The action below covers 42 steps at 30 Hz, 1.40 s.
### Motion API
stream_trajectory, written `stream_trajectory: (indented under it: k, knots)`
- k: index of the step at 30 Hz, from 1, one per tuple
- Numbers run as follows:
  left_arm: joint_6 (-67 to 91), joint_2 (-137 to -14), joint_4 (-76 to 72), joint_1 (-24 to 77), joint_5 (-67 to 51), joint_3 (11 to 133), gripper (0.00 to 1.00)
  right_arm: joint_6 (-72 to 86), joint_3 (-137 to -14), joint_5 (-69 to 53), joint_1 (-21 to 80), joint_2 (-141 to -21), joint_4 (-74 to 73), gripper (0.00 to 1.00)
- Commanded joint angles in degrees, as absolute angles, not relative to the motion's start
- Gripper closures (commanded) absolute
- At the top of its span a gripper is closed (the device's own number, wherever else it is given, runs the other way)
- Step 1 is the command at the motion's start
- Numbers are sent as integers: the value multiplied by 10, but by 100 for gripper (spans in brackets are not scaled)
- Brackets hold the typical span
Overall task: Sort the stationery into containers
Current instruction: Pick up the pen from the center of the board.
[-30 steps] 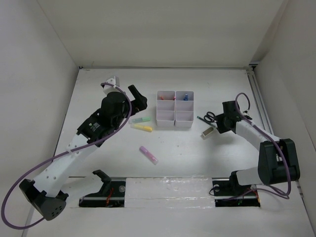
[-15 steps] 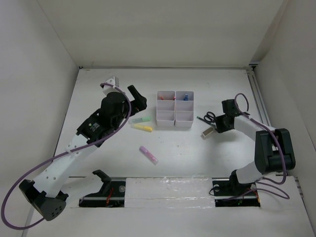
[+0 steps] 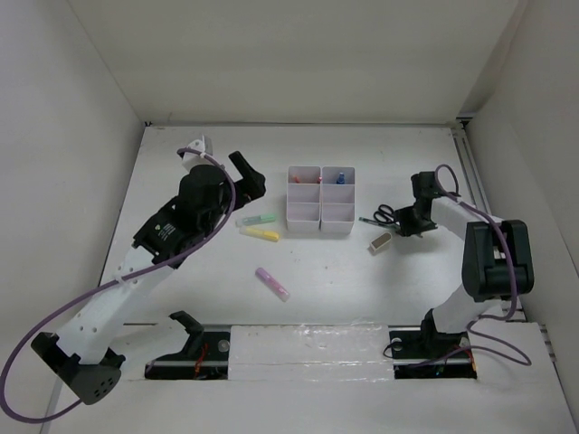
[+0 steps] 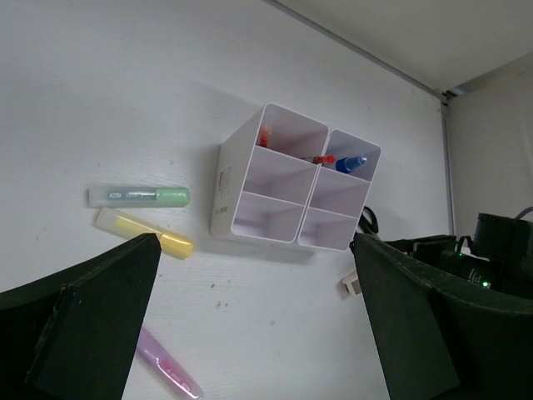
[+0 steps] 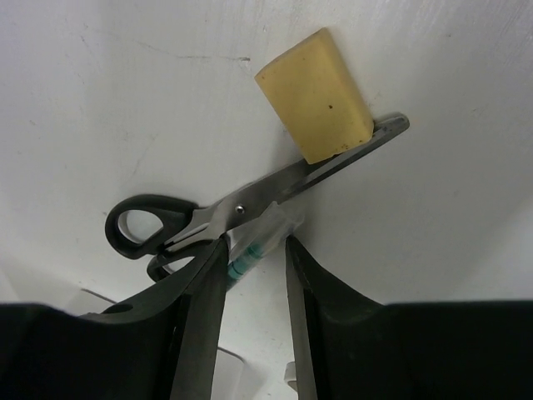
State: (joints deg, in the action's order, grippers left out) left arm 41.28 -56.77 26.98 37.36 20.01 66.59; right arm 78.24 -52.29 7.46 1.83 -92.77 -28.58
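Observation:
The white organiser tray (image 3: 320,226) (image 4: 223,192) stands mid-table, a red pen (image 4: 263,136) and a blue piece (image 4: 351,162) in its back compartments. Green (image 3: 260,219) (image 4: 141,196), yellow (image 3: 262,233) (image 4: 146,233) and pink (image 3: 272,283) (image 4: 166,367) highlighters lie to its left. My left gripper (image 3: 247,174) (image 4: 254,246) hangs wide open above them, holding nothing. Right of the tray lie the black-handled scissors (image 3: 384,214) (image 5: 208,221), a beige eraser (image 3: 380,241) (image 5: 316,96) on their blades, and a clear teal-cored pen (image 5: 258,242). My right gripper (image 3: 404,224) (image 5: 256,237) straddles that pen, jaws narrow, a gap still showing.
White walls close the table at the back and both sides. A rail runs along the right edge (image 3: 475,181). The arm bases and a black mount strip (image 3: 308,348) sit at the near edge.
The right gripper's jaws have narrowed around the clear pen by the scissors and its wrist has shifted back. The left arm has drifted slightly back and left, still open.

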Motion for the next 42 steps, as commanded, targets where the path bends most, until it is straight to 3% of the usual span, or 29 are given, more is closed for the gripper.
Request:
stream_trajectory:
  k: [1,14,17,19,22,30,42]
  knots:
    - [416,-568,270,370,207,706,0,778,-539,67,16,-946,-337,60]
    - [416,-555,265,370,207,706,0,795,-610,92,33,-998,-439,74]
    - [410,-550,265,370,213,706,0,806,-610,98,39,-998,-453,81]
    - [410,-550,265,370,213,706,0,811,-610,98,39,-998,-453,96]
    - [400,-550,259,370,213,694,0,817,-610,98,39,-998,-453,99]
    - [383,-550,236,370,193,673,0,822,-621,76,44,-979,-426,100]
    - [373,-555,200,370,156,657,0,821,-739,101,49,-907,-471,100]
